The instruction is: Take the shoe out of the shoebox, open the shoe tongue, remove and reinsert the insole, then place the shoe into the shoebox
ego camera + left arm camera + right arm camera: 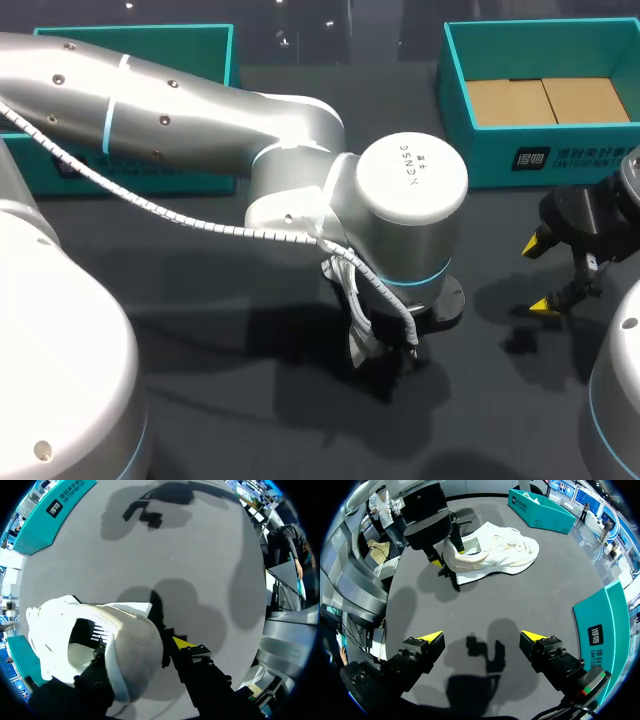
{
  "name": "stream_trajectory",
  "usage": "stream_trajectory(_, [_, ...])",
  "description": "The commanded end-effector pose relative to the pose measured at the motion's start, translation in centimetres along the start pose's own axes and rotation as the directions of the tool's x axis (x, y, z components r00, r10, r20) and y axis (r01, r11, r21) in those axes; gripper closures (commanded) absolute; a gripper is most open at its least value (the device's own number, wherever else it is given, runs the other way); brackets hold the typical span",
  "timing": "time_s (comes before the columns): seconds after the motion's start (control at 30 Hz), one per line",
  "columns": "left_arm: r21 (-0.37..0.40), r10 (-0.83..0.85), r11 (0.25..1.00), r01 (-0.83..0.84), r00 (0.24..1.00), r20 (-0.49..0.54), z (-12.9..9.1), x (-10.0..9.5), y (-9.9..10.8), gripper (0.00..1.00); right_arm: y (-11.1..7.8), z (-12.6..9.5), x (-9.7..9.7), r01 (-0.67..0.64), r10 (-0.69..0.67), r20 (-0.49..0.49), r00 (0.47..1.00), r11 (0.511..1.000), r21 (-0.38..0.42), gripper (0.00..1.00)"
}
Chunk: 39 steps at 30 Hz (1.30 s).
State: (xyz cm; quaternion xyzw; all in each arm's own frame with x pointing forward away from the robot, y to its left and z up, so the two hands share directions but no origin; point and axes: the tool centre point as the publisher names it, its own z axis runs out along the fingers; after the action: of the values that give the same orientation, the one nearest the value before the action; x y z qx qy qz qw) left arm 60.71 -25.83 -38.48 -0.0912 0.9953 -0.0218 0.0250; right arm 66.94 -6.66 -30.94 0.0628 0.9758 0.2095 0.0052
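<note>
The white shoe [505, 550] lies on the dark table, toe pointing away from my left arm. My left gripper [135, 647] is shut on its heel: one finger sits inside the opening over the insole, and the yellow-tipped finger [182, 642] presses the back of the heel. In the right wrist view the left gripper [449, 557] stands at the heel. In the head view my left wrist hides the shoe. My right gripper [540, 275] hangs open and empty over the table to the right, well short of the shoe. The teal shoebox [560, 155] stands open at the back right.
A second teal box part [140, 180] sits at the back left, partly behind my left arm. The shoebox wall [605, 630] is close beside my right gripper [482, 642]. Dark tabletop stretches between the two grippers.
</note>
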Motion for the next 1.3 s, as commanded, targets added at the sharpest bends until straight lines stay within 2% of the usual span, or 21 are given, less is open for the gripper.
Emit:
stream_trajectory(0.03, [-0.014, -0.007, 1.0, 0.007, 1.0, 0.001, 0.5, 0.3, -0.4, 0.52, 0.0, 0.0, 0.2, 0.0, 0.0, 0.002, 1.0, 1.0, 0.001, 0.0])
stream_trajectory(0.1, [-0.016, -0.01, 1.0, 0.01, 1.0, -0.002, 0.6, 0.3, -0.3, 0.52, 0.0, 0.0, 0.2, 0.0, 0.0, 0.002, 1.0, 1.0, 0.001, 0.0])
stream_trajectory(0.17, [-0.02, -0.016, 1.0, 0.016, 1.0, -0.005, 0.7, 0.3, -0.3, 0.59, 0.0, 0.0, 0.2, 0.0, 0.0, 0.002, 1.0, 1.0, 0.001, 0.0])
stream_trajectory(0.2, [-0.022, -0.017, 1.0, 0.017, 1.0, -0.006, 0.7, 0.4, -0.3, 0.66, 0.0, 0.0, 0.2, 0.0, 0.0, 0.002, 1.0, 1.0, 0.001, 0.0])
stream_trajectory(0.23, [-0.023, -0.02, 1.0, 0.02, 1.0, -0.007, 0.7, 0.4, -0.3, 0.78, 0.0, 0.0, 0.2, 0.0, 0.0, 0.002, 1.0, 1.0, 0.001, 0.0])
stream_trajectory(0.27, [-0.025, -0.023, 0.999, 0.023, 1.0, -0.008, 0.7, 0.4, -0.2, 1.0, 0.0, 0.0, 0.2, 0.0, 0.0, 0.002, 1.0, 1.0, 0.001, 0.0])
stream_trajectory(0.5, [-0.025, -0.021, 0.999, 0.021, 1.0, -0.013, -0.2, 0.2, 0.4, 1.0, 0.0, 0.0, 0.2, 0.0, 0.0, 0.002, 1.0, 1.0, 0.001, 0.0])
stream_trajectory(0.7, [-0.044, 0.015, 0.999, -0.016, 0.999, -0.028, -2.5, -0.5, 1.2, 1.0, 0.0, 0.0, 0.2, 0.0, 0.0, 0.002, 1.0, 1.0, 0.001, 0.0])
stream_trajectory(0.87, [-0.073, 0.07, 0.994, -0.076, 0.994, -0.085, -6.2, -2.7, 2.4, 1.0, 0.0, 0.0, 0.2, 0.0, 0.0, 0.002, 1.0, 1.0, 0.001, 0.0])
stream_trajectory(0.93, [-0.054, 0.079, 0.995, -0.085, 0.991, -0.106, -7.7, -3.7, 3.0, 1.0, 0.0, 0.0, 0.2, 0.0, 0.0, 0.002, 1.0, 1.0, 0.001, 0.0])
stream_trajectory(1.1, [-0.062, 0.113, 0.991, -0.123, 0.984, -0.139, -11.7, -7.0, 4.8, 1.0, 0.0, 0.0, 0.2, 0.0, 0.0, 0.002, 1.0, 1.0, 0.001, 0.0])
stream_trajectory(1.3, [-0.105, 0.142, 0.982, -0.156, 0.982, -0.126, -15.1, -9.9, 6.6, 1.0, 0.0, 0.0, 0.2, 0.0, 0.0, 0.002, 1.0, 1.0, 0.001, 0.0])
